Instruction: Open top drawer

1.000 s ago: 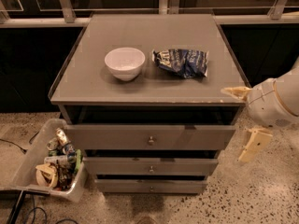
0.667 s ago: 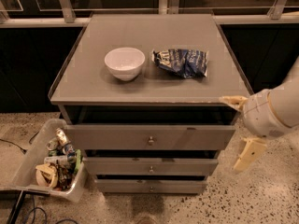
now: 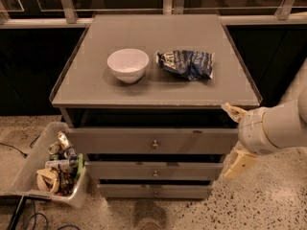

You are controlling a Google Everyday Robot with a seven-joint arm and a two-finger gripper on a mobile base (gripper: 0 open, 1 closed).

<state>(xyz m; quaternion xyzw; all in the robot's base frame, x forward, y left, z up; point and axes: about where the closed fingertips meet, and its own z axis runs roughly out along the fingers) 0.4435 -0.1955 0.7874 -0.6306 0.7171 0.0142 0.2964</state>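
The top drawer [image 3: 120, 141] is the widest grey front, just under the counter, with a small round knob [image 3: 154, 144] at its centre and a dark gap above it. My gripper [image 3: 236, 138] hangs at the drawer's right end, well to the right of the knob. It is open: one cream finger [image 3: 232, 112] sits by the counter's front right corner, the other [image 3: 240, 164] lower, beside the second drawer. Nothing is between them.
On the counter [image 3: 96, 87] stand a white bowl [image 3: 127, 64] and a crumpled blue chip bag [image 3: 187, 63]. Two narrower drawer fronts [image 3: 154, 170] lie below. A clear bin of trash [image 3: 53, 169] sits on the floor at the left, with cables beside it.
My arm has come leftward and a little down, bringing the open gripper closer to the right end of the top drawer. The drawers, bowl and bag have not moved.
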